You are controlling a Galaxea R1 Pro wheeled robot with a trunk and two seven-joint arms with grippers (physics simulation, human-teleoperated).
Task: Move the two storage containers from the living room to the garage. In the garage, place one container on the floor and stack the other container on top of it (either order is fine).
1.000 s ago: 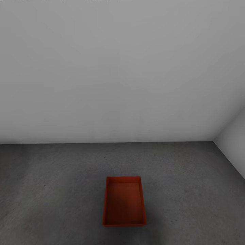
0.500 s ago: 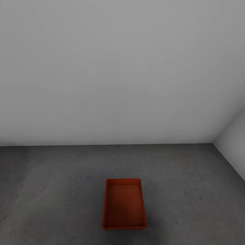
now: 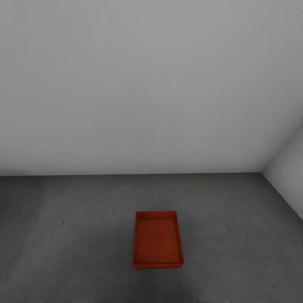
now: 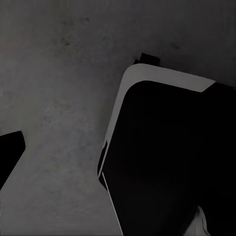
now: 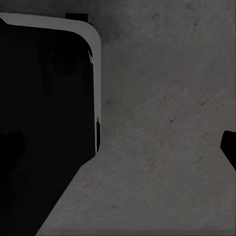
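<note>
One orange-red storage container [image 3: 158, 240] sits upright on the garage's dark-grey concrete floor [image 3: 75, 235], a short way out from the white wall, with nothing inside it. The second container is out of view. A dark fingertip [image 4: 10, 152] of the left gripper shows at the edge of the left wrist view, over bare floor. A dark fingertip [image 5: 229, 146] of the right gripper shows at the edge of the right wrist view. Both fingertips stand far out to the side, and nothing is held.
A plain white wall [image 3: 143, 84] runs across the back and meets a side wall [image 3: 290, 176] in the right corner. My black, white-trimmed base [image 4: 167, 157] shows in both wrist views, seen again as the base [image 5: 44, 123], standing on the concrete.
The whole head view has shifted, so the camera moved: the container now shows a little higher, further right and smaller. The container itself stays in place on the floor.
</note>
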